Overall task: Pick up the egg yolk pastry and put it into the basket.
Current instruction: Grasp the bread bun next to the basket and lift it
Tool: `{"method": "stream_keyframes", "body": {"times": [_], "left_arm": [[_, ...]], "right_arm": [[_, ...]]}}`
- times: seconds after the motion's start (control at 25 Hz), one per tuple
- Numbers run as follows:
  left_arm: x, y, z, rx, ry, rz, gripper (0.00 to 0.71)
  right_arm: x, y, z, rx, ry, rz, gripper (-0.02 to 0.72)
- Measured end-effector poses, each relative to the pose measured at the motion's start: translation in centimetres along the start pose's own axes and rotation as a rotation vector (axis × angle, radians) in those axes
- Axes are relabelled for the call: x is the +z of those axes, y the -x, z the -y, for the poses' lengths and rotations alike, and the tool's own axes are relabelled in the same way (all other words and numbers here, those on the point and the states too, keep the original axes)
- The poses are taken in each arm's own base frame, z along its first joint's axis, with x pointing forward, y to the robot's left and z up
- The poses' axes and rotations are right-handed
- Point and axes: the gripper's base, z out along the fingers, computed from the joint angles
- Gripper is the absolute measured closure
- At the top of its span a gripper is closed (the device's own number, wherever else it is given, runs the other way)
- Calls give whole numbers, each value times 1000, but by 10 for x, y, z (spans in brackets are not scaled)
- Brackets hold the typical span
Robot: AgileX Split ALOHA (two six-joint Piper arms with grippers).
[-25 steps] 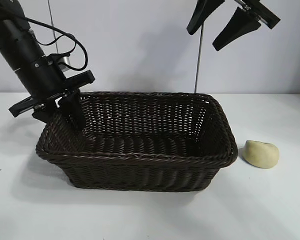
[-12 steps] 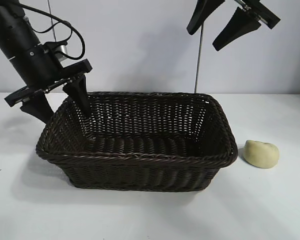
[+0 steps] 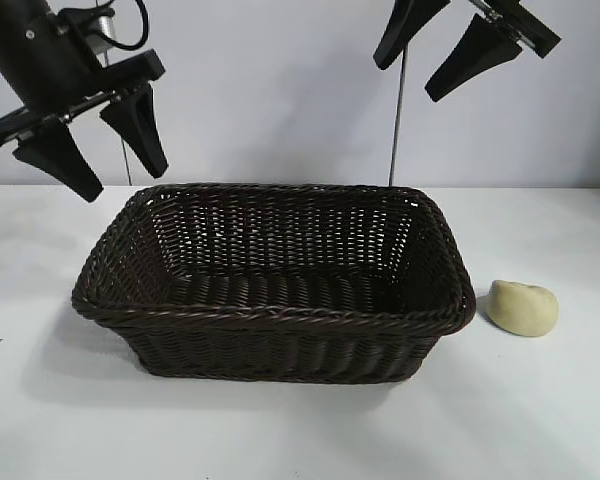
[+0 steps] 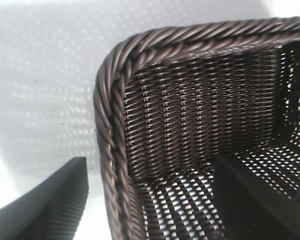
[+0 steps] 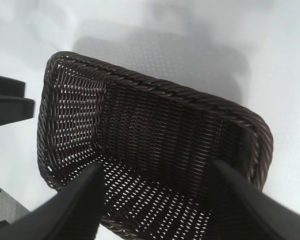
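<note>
Currently, the basket sits near the middle of the white counter, long side toward the exterior camera, with nothing visible inside it. The pastry lies on the counter just beside the basket's right end, apart from the rim, toward the counter's right edge. Nothing touches it.

The left gripper hangs in the air above the basket's back left corner, clear of the rim. Its two dark fingers point downward and stand spread apart with nothing between them. From the left wrist view, one finger lies over the counter outside the basket corner and the other over the basket's interior.

The right gripper is held high at the upper frame edge, above the basket's back right portion, well apart from the pastry. Its fingers are likewise separated and empty. The right wrist view looks down into the basket between its own fingers, with the left gripper visible at the left edge of the view.
</note>
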Motion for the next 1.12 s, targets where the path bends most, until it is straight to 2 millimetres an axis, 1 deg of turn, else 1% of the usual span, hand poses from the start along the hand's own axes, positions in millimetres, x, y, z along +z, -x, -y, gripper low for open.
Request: {"method": "stream_keyframes", "body": {"times": [0.24, 0.36, 0.52, 0.6, 0.72, 0.88, 1.12], "left_arm": [[-43, -8, 19, -14, -11, 93, 198], [-59, -12, 27, -13, -39, 119, 198], [-71, -18, 37, -20, -95, 144, 198], [-73, -20, 40, -30, -124, 154, 198], [-70, -20, 43, -67, -183, 174, 199], [-57, -24, 42, -115, -244, 171, 199], [-41, -30, 34, -161, -233, 160, 199]], "right_arm": [[0, 0, 0, 0, 0, 0, 260], [0, 0, 0, 0, 0, 0, 260], [0, 0, 0, 0, 0, 0, 260], [0, 0, 0, 0, 0, 0, 260], [0, 0, 0, 0, 0, 0, 260], [0, 0, 0, 0, 0, 1, 260], [0, 0, 0, 0, 0, 1, 260]]}}
